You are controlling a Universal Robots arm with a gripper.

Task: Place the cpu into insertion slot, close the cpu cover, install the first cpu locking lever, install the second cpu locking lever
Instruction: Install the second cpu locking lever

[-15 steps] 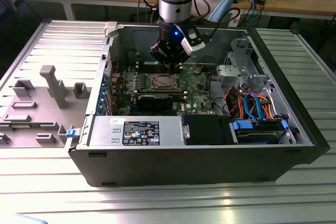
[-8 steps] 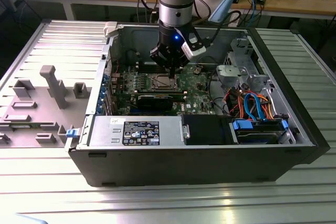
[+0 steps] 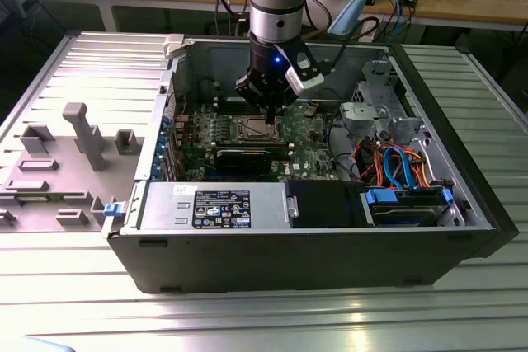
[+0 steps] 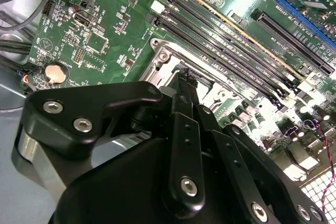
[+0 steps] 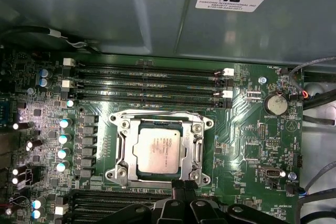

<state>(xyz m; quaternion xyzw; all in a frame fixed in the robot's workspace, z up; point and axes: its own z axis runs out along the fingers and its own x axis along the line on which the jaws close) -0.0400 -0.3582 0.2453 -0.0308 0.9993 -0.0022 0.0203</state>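
In the first wrist view the cpu (image 5: 160, 150) lies flat in the insertion slot (image 5: 123, 125), its silvery top showing through the window of the cpu cover (image 5: 196, 148), which is folded down over it. My gripper (image 5: 181, 186) is shut with nothing between its fingers, the tips right at the socket's edge. In the second wrist view the closed gripper (image 4: 185, 75) points at the socket's metal frame (image 4: 163, 56). In the exterior view the gripper (image 3: 269, 110) hangs just over the socket (image 3: 256, 129) inside the open computer case (image 3: 330, 261).
Long black memory slots (image 5: 152, 82) run beside the socket, with a coin battery (image 5: 275, 103) nearby. The power supply (image 3: 214, 206), a drive cage (image 3: 375, 113) and coloured cables (image 3: 396, 162) crowd the case. A grey fixture plate (image 3: 82, 133) lies at the exterior view's left.
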